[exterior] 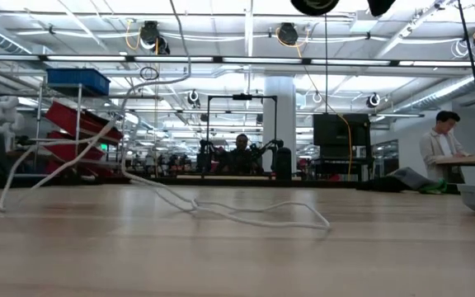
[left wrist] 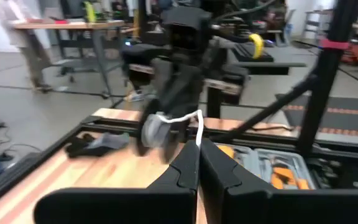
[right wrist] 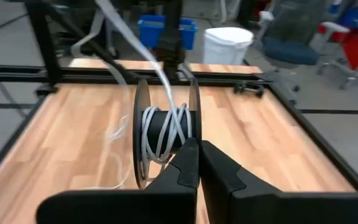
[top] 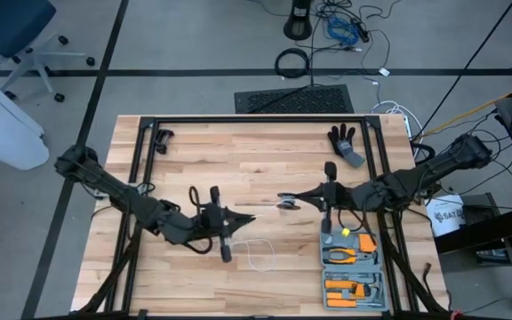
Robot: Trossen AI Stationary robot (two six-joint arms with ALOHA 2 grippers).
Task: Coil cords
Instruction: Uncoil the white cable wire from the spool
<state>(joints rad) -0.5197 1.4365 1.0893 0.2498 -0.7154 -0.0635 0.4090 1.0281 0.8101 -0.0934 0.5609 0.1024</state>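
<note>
**Winding the cord onto the reel: keeping the feed taut**

High view: The right gripper [top: 284, 201] is holding the reel [top: 289, 203] above the middle of the bench [top: 238, 160], its fingers pressed together on it. The left gripper [top: 249, 218] is reaching in from the left edge, its fingers pinching the cord [top: 258, 256]. Slack cord is lying in a loose loop nearer the front edge. A tool case [top: 352, 267] is sitting at the front right corner and a glove [top: 345, 142] near the back right corner; neither should be swept by the line.

Low view: The cord [exterior: 221, 213] is trailing across the bench in open curves and rising at the left. The slack appears free of knots, so it should pay out cleanly.

Left wrist view: The left gripper [left wrist: 197, 163] is closed on the cord [left wrist: 188, 117], which is rising from the fingertips and bending over toward the reel [left wrist: 157, 129]. Light tension should be kept here; pulling hard risks dragging the reel out of the other gripper.

Right wrist view: The right gripper [right wrist: 199, 163] is clamping the reel [right wrist: 166, 134], where several turns are already sitting on the hub. Each new turn should be laid between the two flanges, beside the last one, not over a rim.
</note>
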